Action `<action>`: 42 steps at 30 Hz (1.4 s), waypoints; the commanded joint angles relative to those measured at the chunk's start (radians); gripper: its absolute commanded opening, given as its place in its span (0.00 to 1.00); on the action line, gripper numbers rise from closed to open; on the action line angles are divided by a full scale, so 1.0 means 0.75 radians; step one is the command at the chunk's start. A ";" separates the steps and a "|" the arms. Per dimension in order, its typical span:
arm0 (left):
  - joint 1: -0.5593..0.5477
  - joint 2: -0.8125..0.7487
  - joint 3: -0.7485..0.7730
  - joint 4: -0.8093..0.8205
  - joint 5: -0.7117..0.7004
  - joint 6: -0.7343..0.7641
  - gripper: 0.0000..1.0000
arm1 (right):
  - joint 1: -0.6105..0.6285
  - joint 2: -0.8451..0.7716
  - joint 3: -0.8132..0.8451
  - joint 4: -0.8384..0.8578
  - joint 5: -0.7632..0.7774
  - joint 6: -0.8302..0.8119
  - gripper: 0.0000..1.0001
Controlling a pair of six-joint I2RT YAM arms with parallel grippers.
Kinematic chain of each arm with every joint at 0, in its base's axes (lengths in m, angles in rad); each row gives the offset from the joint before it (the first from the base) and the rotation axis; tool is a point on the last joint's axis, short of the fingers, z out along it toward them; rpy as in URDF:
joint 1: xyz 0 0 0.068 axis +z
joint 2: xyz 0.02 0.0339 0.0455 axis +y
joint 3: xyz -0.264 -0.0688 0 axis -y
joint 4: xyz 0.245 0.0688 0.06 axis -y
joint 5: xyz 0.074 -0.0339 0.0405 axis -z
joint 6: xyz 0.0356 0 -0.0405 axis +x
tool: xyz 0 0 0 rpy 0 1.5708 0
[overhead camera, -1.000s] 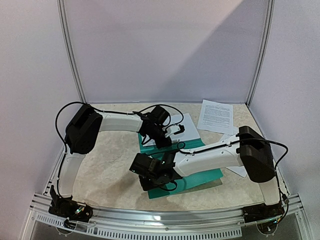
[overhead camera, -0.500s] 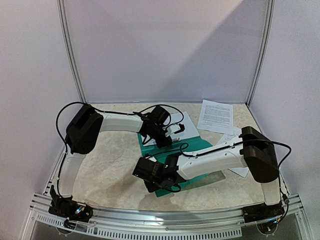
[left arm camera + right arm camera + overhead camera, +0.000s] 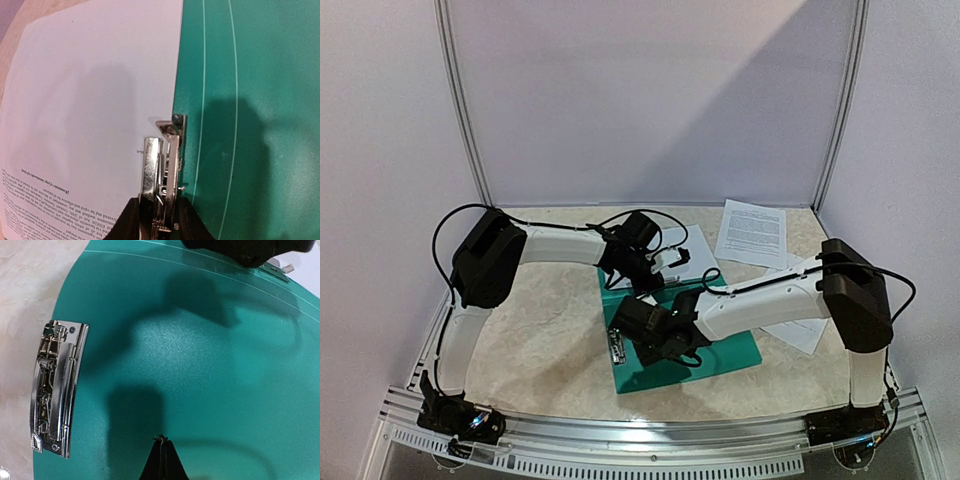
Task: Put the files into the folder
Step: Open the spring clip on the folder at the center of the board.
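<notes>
The teal folder (image 3: 725, 352) lies flat in the middle of the table. One metal clip (image 3: 54, 390) sits on its near-left edge. My left gripper (image 3: 159, 200) is shut on a second metal clip (image 3: 165, 155) near the folder's middle fold. One of the files (image 3: 90, 100) lies beside that clip, a white sheet with print. My right gripper (image 3: 161, 440) is shut with nothing in it, just above the bare green surface (image 3: 210, 365). From above, the left gripper (image 3: 642, 268) is near the folder's middle and the right gripper (image 3: 660, 345) over its left half.
A printed sheet (image 3: 751, 232) lies at the back right near the wall. Another sheet (image 3: 802, 335) lies under my right forearm at the folder's right. Frame posts and walls close in the back and sides. The marbled tabletop (image 3: 550, 330) shows to the left.
My right gripper has moved back and to the right over the folder and closed fully. More of the folder now shows lying flat. The left gripper has stayed on its clip.
</notes>
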 commanded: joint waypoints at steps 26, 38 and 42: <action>-0.005 0.219 -0.125 -0.430 -0.066 0.036 0.15 | 0.143 0.036 -0.082 0.470 -0.093 -1.656 0.18; -0.004 0.219 -0.125 -0.429 -0.065 0.037 0.15 | 0.148 0.089 -0.053 0.509 -0.032 -1.712 0.11; -0.005 0.219 -0.125 -0.429 -0.063 0.037 0.15 | 0.147 0.119 -0.017 0.458 -0.050 -1.747 0.10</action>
